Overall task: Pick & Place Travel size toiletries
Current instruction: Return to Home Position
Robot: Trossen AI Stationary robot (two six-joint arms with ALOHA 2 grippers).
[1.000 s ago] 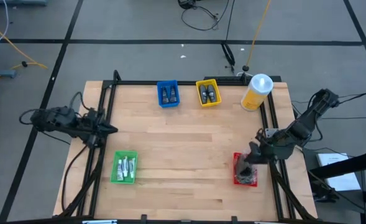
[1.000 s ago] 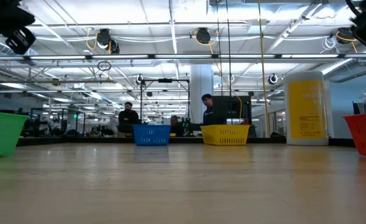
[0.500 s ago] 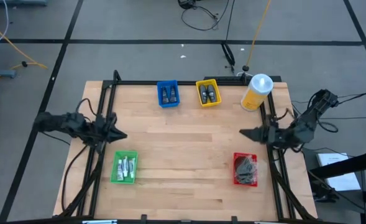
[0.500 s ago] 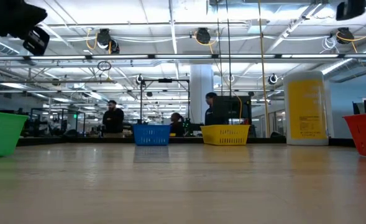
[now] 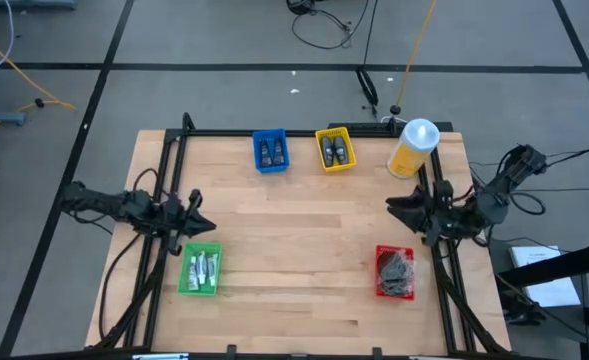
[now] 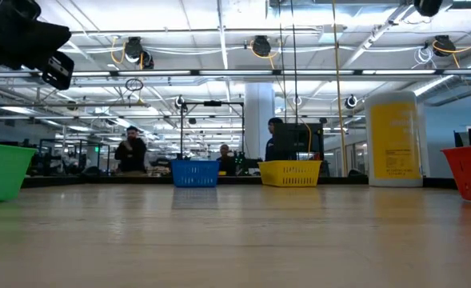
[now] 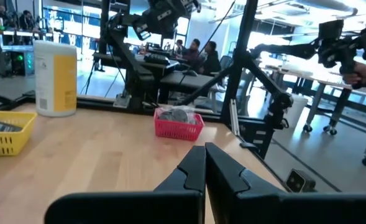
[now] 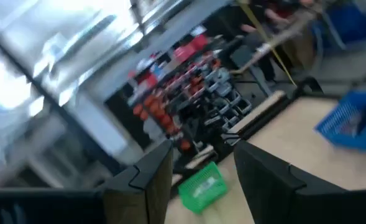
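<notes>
The toiletries lie sorted in four small trays: white tubes in the green tray (image 5: 200, 269), dark grey pieces in the red tray (image 5: 395, 272), dark items in the blue tray (image 5: 270, 152) and the yellow tray (image 5: 335, 149). My left gripper (image 5: 202, 222) is shut and empty; it hangs level above the table's left side, just far of the green tray. My right gripper (image 5: 392, 208) is open and empty. It is raised at the table's right side, far of the red tray, and points toward the left edge. Its fingers show apart in the right wrist view (image 8: 201, 168).
A big yellow bottle with a white cap (image 5: 414, 148) stands at the far right corner, just far of my right arm. A black frame runs along the table's left, right and far edges. The middle of the wooden table (image 5: 294, 240) is bare. People stand in the room beyond.
My right gripper has risen from well above the red tray, gone toward the far edge and tipped up from pointing down to level, pointing left. The dark pieces stay in the red tray. My left gripper has gone toward the table's right and a little nearer, toward the green tray.
</notes>
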